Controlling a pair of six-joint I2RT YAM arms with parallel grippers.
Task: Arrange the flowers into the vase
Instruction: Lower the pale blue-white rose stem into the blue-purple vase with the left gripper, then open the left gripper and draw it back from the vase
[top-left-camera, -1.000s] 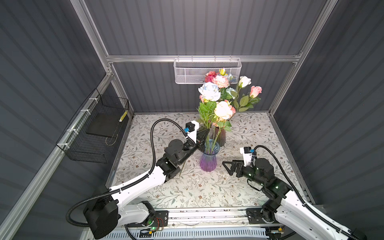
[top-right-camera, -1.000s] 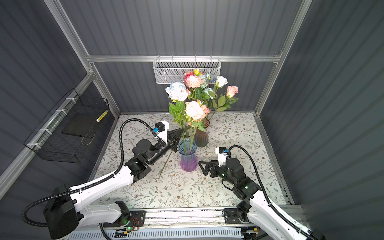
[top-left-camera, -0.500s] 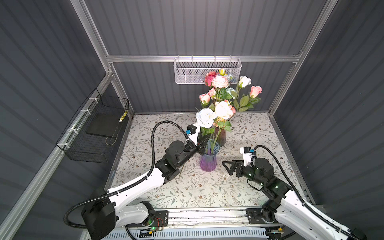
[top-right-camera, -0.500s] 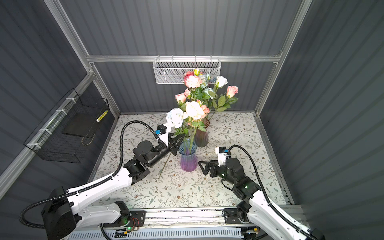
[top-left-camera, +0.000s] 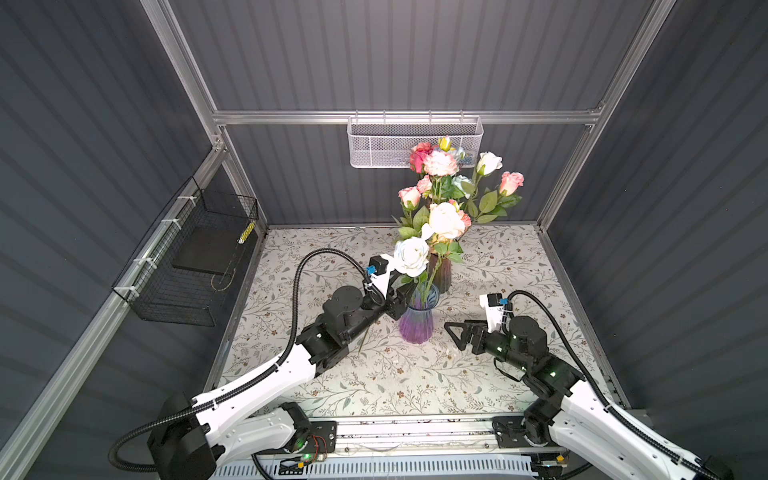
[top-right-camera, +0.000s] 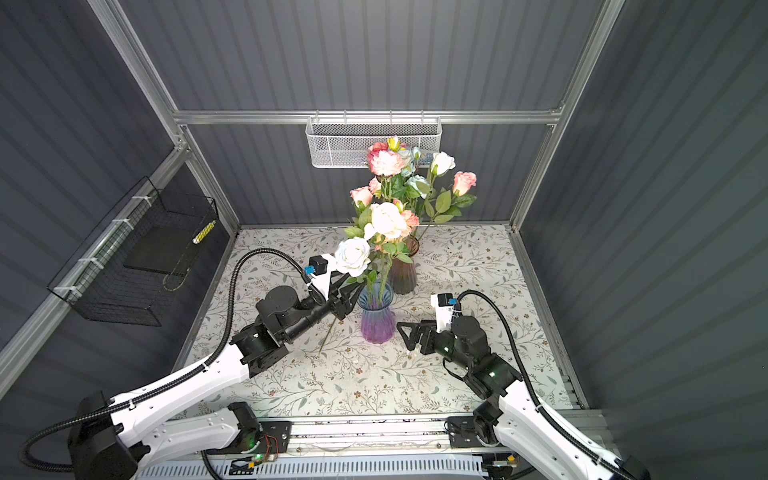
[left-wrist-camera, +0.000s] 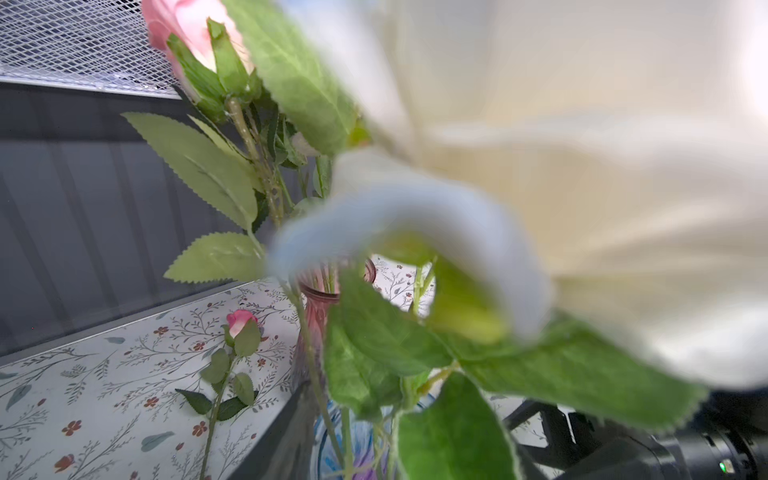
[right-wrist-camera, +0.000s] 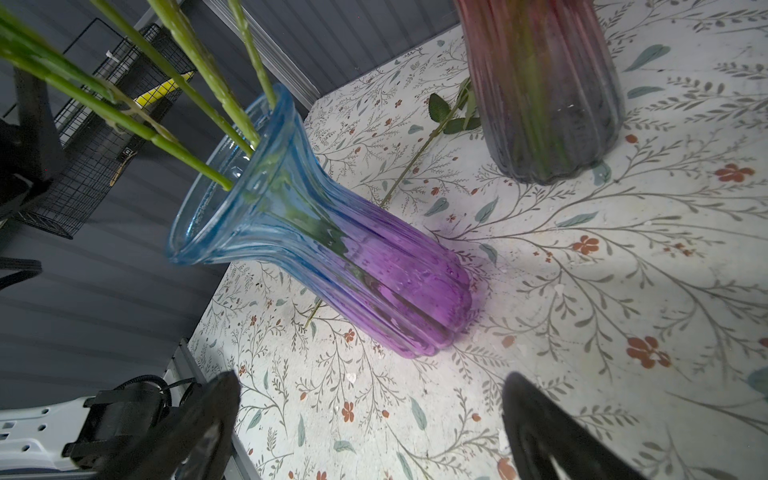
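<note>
Floral tabletop (top-left-camera: 374, 386): blue-purple vase (top-left-camera: 417, 324) holds flowers (top-left-camera: 411, 256); right hand (top-left-camera: 453, 336) gapes empty, left hand (top-left-camera: 405, 298) unclear

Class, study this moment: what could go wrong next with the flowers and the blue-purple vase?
1. The left gripper sits at the rim of the blue-purple vase; backing out may snag the white rose and drag it out or tip the vase.
2. The rose leans outward over the rim; it may flop out.
3. A loose stem lies flat near that gripper and could be swept aside.
</note>
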